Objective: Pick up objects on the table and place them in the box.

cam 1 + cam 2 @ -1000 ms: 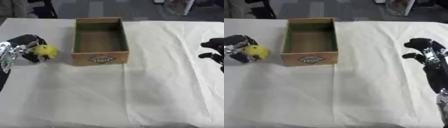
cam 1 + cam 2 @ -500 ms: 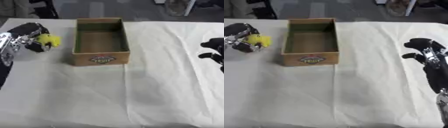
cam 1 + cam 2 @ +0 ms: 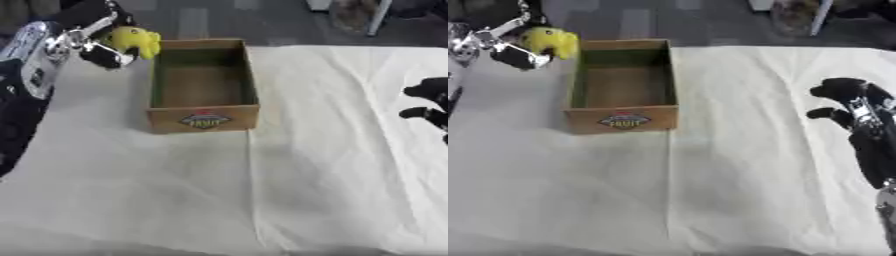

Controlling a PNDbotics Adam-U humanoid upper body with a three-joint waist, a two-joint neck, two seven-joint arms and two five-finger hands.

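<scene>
- Yellow object [image 3: 134, 41], soft-looking, is held in the curled fingers of the left hand [image 3: 98, 36], raised just beside the far-left corner of the cardboard box [image 3: 202, 82].
- Box interior appears bare; the object is not yet over the opening.
- Recommended: carry the object rightward until fully inside the rim line, lower it below the wall tops, then let go.
- Right hand [image 3: 852, 105] is idle over the white cloth [image 3: 332, 165], well apart from the box; it is open.

A table [image 3: 332, 200] draped in a creased off-white cloth [image 3: 175, 190] carries a single open cardboard box [image 3: 202, 85] standing toward its far left, a fruit label on the near wall.
</scene>
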